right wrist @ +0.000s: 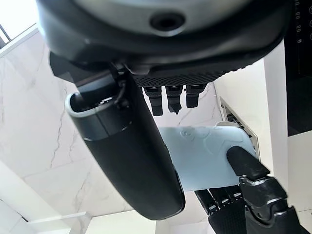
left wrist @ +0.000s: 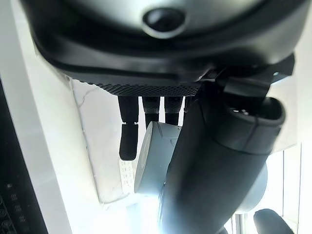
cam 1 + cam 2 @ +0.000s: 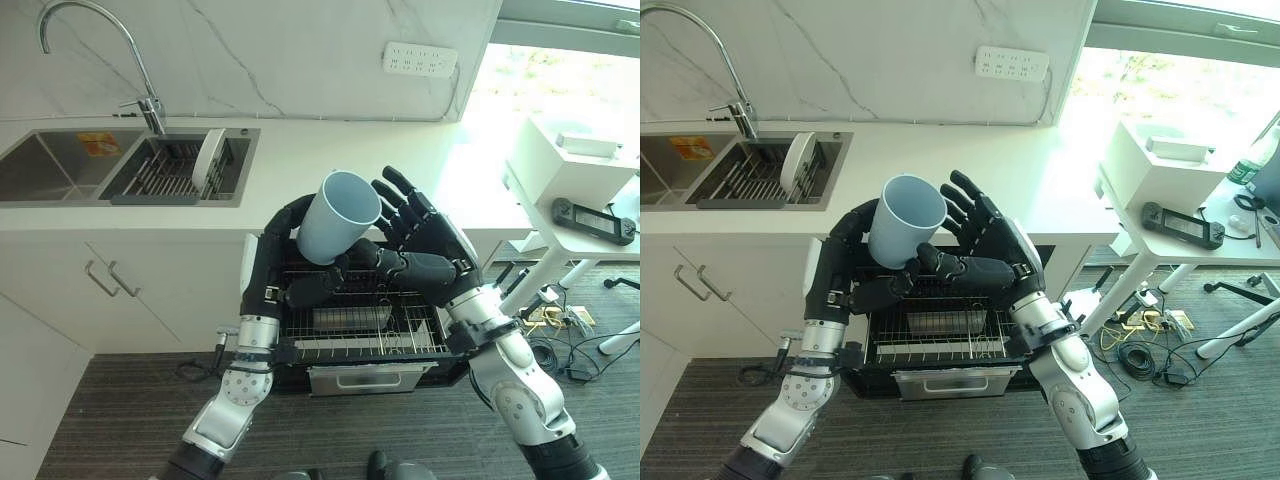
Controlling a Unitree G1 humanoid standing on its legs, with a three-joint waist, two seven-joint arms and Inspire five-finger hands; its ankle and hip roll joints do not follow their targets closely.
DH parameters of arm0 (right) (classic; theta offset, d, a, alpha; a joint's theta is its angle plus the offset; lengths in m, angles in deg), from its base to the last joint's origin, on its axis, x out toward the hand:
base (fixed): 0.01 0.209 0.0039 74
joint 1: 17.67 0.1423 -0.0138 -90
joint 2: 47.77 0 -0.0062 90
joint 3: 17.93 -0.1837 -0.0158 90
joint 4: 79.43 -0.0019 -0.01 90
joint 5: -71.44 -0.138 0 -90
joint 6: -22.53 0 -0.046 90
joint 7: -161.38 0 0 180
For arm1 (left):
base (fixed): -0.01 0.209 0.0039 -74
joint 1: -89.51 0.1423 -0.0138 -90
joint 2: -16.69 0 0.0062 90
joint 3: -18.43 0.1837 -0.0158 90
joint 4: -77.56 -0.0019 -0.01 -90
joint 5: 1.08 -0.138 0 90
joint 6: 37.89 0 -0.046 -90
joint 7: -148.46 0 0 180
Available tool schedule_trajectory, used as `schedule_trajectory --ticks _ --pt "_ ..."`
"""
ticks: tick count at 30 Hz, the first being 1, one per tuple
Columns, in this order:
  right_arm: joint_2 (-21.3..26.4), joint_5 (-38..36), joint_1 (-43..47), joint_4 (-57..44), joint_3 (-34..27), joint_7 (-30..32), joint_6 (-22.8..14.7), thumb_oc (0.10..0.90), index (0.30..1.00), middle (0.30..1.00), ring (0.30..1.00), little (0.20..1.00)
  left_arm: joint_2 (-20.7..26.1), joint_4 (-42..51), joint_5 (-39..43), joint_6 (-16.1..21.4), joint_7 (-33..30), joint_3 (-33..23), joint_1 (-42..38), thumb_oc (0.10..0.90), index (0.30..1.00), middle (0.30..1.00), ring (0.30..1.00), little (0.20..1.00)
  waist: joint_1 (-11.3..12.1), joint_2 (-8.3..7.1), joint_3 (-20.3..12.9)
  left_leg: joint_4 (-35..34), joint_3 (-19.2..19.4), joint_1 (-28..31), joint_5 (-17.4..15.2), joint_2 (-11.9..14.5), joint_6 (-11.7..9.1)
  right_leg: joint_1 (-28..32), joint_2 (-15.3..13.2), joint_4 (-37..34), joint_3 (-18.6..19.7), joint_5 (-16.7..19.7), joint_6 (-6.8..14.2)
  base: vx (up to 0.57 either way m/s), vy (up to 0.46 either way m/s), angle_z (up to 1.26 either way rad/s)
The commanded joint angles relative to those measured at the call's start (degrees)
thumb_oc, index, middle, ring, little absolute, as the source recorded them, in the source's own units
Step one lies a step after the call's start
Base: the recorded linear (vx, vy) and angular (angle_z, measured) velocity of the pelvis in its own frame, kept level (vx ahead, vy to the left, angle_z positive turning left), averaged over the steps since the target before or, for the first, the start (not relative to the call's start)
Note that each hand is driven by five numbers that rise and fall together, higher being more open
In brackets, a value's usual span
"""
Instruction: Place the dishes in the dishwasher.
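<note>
A light blue cup (image 3: 335, 232) is held tilted, mouth up, above the open dishwasher's pulled-out wire rack (image 3: 360, 325). My left hand (image 3: 280, 255) is shut on it, fingers curled round its left side and the thumb under its base. My right hand (image 3: 425, 240) stands open just right of the cup, fingers straight and spread, thumb reaching toward the cup's base. The cup (image 2: 151, 161) also shows past the left fingers in the left wrist view. In the right wrist view the cup (image 1: 204, 156) lies beyond the right thumb (image 1: 126, 151).
On the counter to the left, a double sink (image 3: 60, 165) holds a drying rack with a white plate (image 3: 208, 158) standing in it, under a tall faucet (image 3: 140, 70). A white side table (image 3: 570, 165) with a black controller (image 3: 592, 220) stands at the right.
</note>
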Motion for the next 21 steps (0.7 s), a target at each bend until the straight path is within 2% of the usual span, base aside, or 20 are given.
schedule_trajectory --ticks 1,21 --pt "-2.0 -0.2 7.9 -2.3 -1.0 0.1 -6.7 0.800 0.900 0.900 0.900 0.900 -0.4 6.9 -0.4 5.8 -0.2 0.5 -6.6 0.400 0.300 0.300 0.300 0.300 1.4 -0.25 -4.4 2.5 -2.9 0.2 -6.4 1.7 -1.3 5.8 -0.5 -0.6 0.3 -5.6 3.4 0.00 0.000 0.00" --pt "-2.1 2.2 9.8 -2.4 0.7 1.3 -5.4 0.800 0.900 0.900 0.900 0.900 -0.6 7.8 0.0 4.5 0.8 2.4 -7.9 0.400 0.300 0.300 0.300 0.300 1.4 -0.15 -4.4 2.5 -3.0 0.1 -6.4 1.5 -1.2 5.7 -0.6 -0.6 0.3 -5.6 3.5 0.00 0.000 0.00"
